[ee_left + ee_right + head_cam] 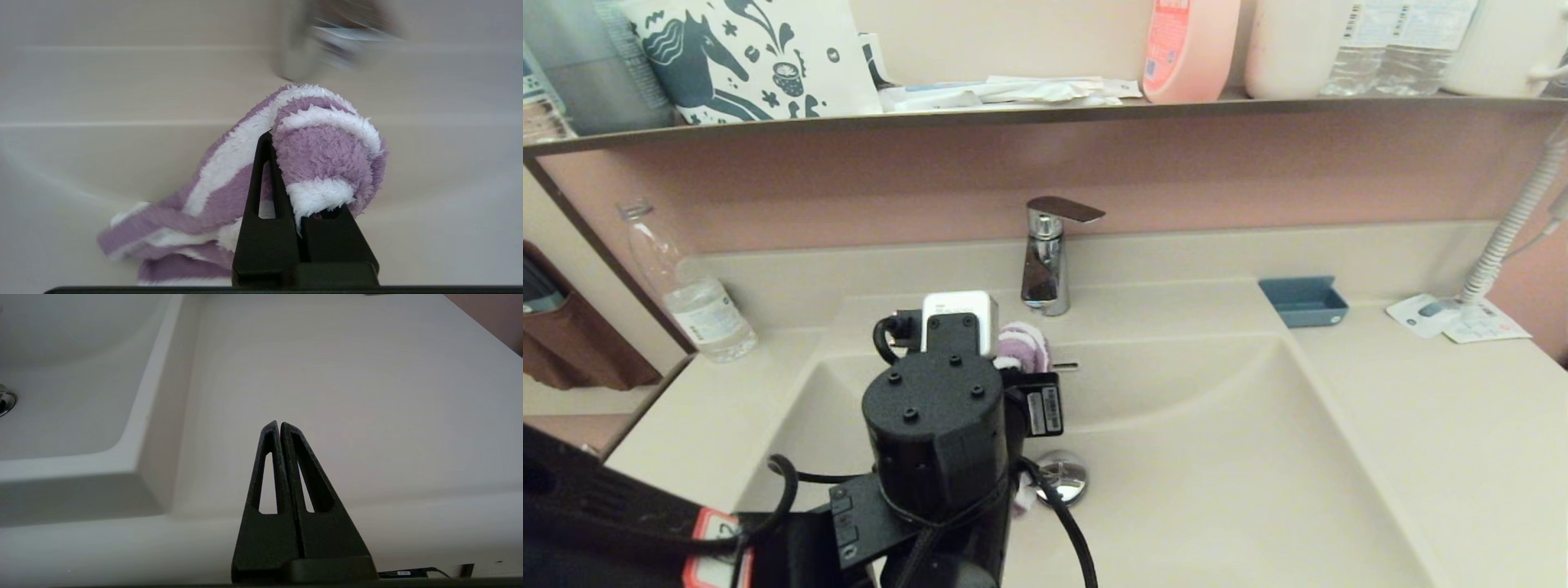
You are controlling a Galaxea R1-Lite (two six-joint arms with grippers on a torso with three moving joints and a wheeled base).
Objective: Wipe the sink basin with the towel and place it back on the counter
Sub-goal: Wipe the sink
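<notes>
From the head camera, I am reaching my left gripper into the sink basin, carrying one towel just before the single faucet and behind the one drain plug; I judge this positions the cloth for wiping the back wall. At my left wrist, my fingers are pinching the towel, the slack trailing onto the basin. At my right wrist, my right gripper is idling, pressed together and holding nothing, over the counter beside the basin, keeping clear of the work.
</notes>
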